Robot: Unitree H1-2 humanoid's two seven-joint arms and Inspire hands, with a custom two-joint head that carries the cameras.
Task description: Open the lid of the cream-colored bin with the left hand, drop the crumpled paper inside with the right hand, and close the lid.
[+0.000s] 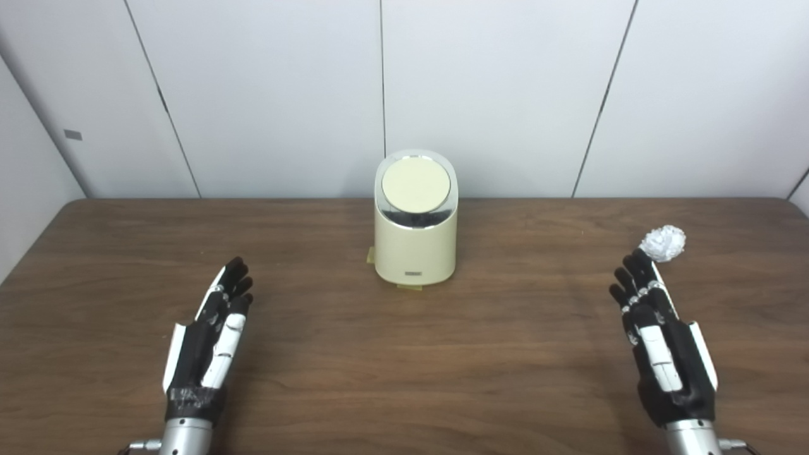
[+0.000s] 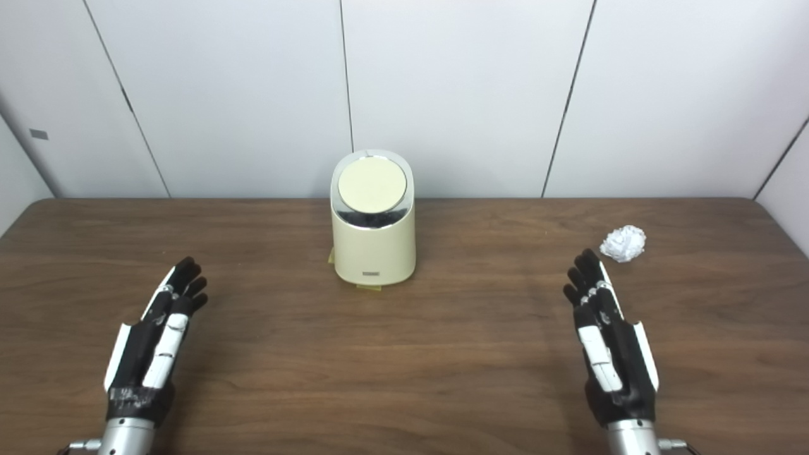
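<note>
A cream-colored bin (image 1: pixel 415 235) stands upright at the middle of the table, toward the back. Its round lid (image 1: pixel 416 185) is closed. A white crumpled paper ball (image 1: pixel 663 243) lies on the table at the right, just beyond my right hand's fingertips; the right eye view shows a small gap between them (image 2: pixel 624 243). My left hand (image 1: pixel 212 335) is open and empty, edge-on above the table at the front left. My right hand (image 1: pixel 662 341) is open and empty at the front right.
The brown wooden table (image 1: pixel 404 354) reaches to a white panelled wall (image 1: pixel 404 95) close behind the bin. Small yellowish tabs (image 1: pixel 409 287) show at the bin's base.
</note>
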